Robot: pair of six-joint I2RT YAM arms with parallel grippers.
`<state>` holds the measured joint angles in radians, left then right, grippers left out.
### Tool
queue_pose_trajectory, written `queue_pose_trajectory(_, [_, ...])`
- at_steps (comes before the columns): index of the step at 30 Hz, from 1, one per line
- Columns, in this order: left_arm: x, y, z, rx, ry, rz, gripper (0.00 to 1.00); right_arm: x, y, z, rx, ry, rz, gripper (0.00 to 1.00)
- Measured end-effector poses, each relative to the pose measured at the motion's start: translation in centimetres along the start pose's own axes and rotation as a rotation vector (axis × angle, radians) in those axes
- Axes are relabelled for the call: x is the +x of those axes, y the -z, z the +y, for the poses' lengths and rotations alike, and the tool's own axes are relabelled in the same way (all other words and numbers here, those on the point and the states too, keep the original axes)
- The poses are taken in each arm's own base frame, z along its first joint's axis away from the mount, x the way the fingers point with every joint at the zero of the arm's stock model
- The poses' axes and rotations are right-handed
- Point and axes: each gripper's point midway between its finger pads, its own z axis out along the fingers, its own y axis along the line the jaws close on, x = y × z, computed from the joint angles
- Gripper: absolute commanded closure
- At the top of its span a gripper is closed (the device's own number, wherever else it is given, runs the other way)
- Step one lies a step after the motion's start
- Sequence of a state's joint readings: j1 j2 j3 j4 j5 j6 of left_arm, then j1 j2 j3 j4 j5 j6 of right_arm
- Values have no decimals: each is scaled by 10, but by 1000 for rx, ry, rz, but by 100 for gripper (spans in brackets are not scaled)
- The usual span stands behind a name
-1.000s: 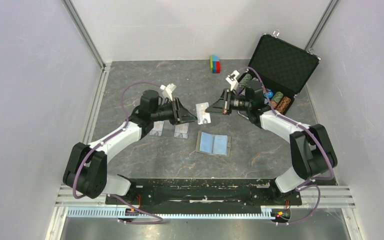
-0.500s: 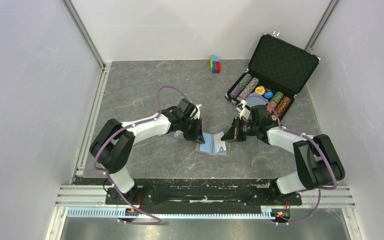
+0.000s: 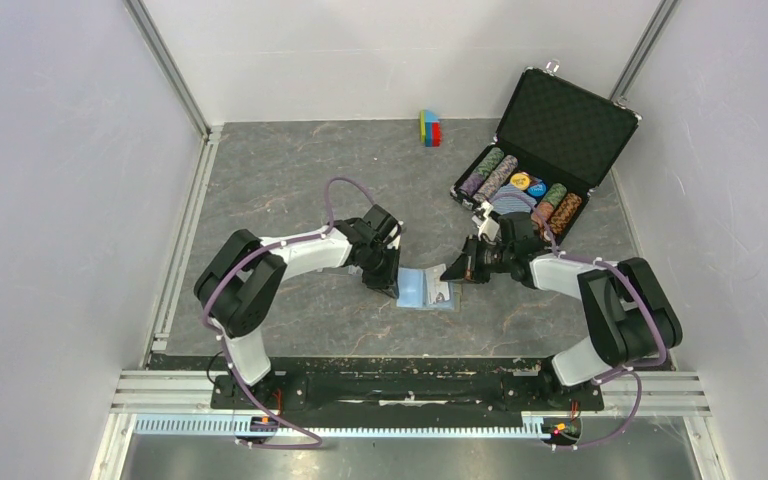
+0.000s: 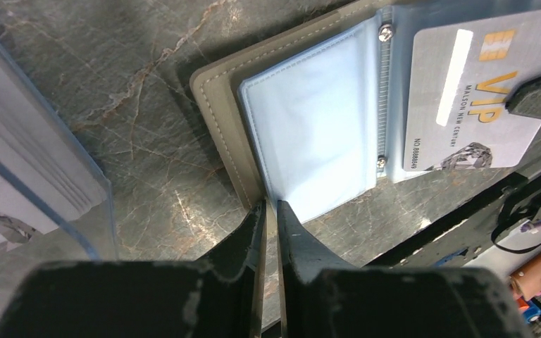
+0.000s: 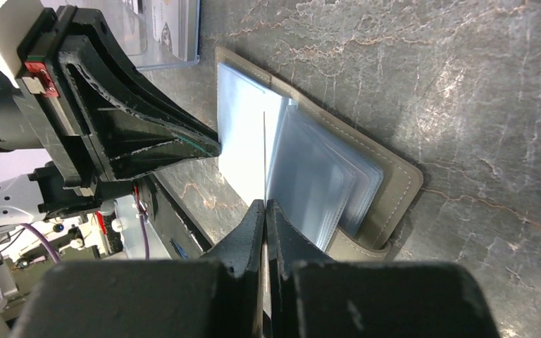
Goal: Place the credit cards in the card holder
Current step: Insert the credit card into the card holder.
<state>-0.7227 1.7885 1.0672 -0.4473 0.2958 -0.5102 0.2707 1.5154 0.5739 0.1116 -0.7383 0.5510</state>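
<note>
This is a robotics lab test cell. Plain white panel walls [image 3: 60, 200] box in the grey stone-patterned desk [image 3: 290, 170] on three sides, framed by bare aluminium profiles [image 3: 165, 65]. The left arm [image 3: 295, 250] and right arm [image 3: 570, 268] are bolted to a black rail [image 3: 410, 385] at the near edge. Purple cables [image 3: 332, 195] loop loose along them.
</note>
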Motion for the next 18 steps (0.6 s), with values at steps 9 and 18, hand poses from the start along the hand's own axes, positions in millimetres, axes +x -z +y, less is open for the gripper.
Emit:
queue_pose_trajectory(9, [3,-4,3,-7,-14,15,85,-2,-5,-1,-15,-58,-11,100])
queue_pose_trajectory(18, [3,-5,3,-8,-14,22,86,9,-12,-9,-13,-142,10,100])
